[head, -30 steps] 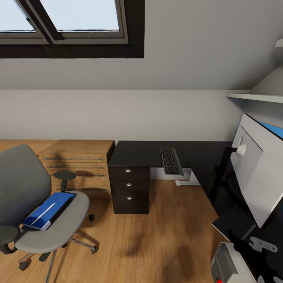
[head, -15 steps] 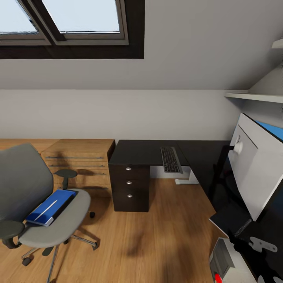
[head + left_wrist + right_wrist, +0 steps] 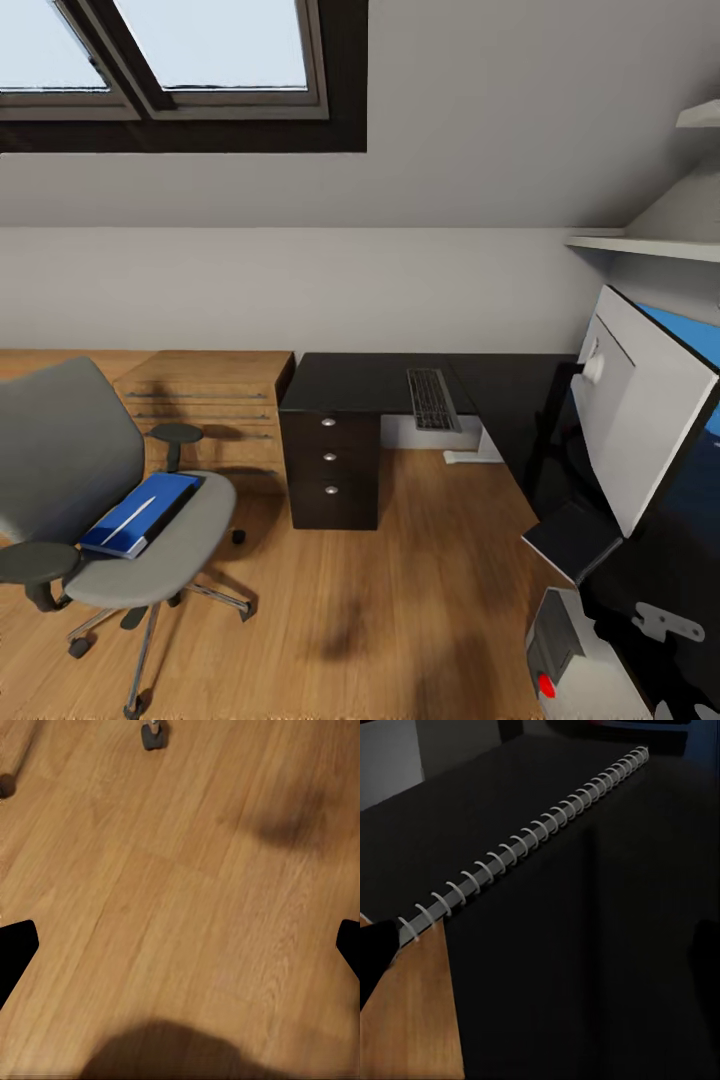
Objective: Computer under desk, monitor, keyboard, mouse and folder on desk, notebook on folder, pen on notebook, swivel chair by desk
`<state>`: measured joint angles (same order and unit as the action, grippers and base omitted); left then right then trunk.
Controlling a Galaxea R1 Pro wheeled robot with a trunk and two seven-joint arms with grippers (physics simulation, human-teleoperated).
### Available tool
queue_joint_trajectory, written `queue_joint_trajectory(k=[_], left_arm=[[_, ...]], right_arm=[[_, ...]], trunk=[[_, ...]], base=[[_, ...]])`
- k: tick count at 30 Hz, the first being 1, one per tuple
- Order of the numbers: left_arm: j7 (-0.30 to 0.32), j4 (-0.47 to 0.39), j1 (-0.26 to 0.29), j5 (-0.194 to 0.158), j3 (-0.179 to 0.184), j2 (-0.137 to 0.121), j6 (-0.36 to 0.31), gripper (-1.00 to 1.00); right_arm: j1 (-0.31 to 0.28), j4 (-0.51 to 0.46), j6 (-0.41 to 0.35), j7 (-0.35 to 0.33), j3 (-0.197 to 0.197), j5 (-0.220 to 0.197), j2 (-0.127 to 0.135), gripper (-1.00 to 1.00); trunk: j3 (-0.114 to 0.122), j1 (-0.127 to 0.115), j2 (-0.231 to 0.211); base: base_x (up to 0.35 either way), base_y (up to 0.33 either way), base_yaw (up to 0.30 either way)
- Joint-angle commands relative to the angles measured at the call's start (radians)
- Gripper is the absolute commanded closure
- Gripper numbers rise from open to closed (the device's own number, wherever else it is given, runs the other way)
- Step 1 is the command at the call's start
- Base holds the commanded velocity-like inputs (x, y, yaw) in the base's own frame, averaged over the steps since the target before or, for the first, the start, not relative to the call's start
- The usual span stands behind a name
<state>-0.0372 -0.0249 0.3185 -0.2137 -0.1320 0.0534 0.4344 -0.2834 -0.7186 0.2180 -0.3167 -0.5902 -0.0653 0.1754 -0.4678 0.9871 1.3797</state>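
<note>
The grey swivel chair (image 3: pixel 70 470) stands at the left on the wood floor. The blue folder (image 3: pixel 140 513) lies on its seat with a thin white pen (image 3: pixel 125 520) across it. The black L-shaped desk (image 3: pixel 350 380) runs along the back wall and down the right. The keyboard (image 3: pixel 432 398) lies at its inner corner. The monitor (image 3: pixel 640 420) stands on the right wing, pale back towards me. Below it is the grey computer (image 3: pixel 570 655) with a red light. A black spiral-bound notebook (image 3: pixel 547 907) lies at the desk edge under my open right gripper (image 3: pixel 540 952). My open left gripper (image 3: pixel 180 952) hangs over bare floor.
A low light-wood cabinet (image 3: pixel 210 400) stands against the wall between chair and desk. Black drawers (image 3: pixel 328 470) with silver knobs sit under the desk's left end. A white shelf (image 3: pixel 640 245) juts from the right wall. A chair castor (image 3: pixel 154 735) is near the left gripper.
The whole head view has shifted: the chair and folder sit further right and higher in it, the monitor and computer further left. The things themselves have not moved.
</note>
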Motion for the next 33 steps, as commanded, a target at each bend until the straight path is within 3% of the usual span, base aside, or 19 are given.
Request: queue_joint_trajectory(k=[1, 17, 33], left_arm=[[-0.001, 0.000, 0.001, 0.005, -0.008, 0.000, 0.003, -1.00], [-0.002, 0.000, 0.001, 0.005, -0.008, 0.000, 0.003, -1.00], [-0.004, 0.000, 0.000, 0.005, -0.008, 0.000, 0.003, -1.00]], right_arm=[[0.000, 0.002, -0.004, -0.008, -0.004, -0.006, 0.000, -1.00], [0.000, 0.000, 0.023, -0.007, 0.000, -0.003, -0.005, -1.00], [0.000, -0.001, 0.024, -0.005, 0.001, -0.004, -0.007, -1.00]], trunk=[[-0.001, 0.000, 0.001], [-0.001, 0.000, 0.001], [-0.014, 0.000, 0.001]], base=[[-0.139, 0.000, 0.000], [-0.117, 0.000, 0.011], [-0.021, 0.000, 0.195]])
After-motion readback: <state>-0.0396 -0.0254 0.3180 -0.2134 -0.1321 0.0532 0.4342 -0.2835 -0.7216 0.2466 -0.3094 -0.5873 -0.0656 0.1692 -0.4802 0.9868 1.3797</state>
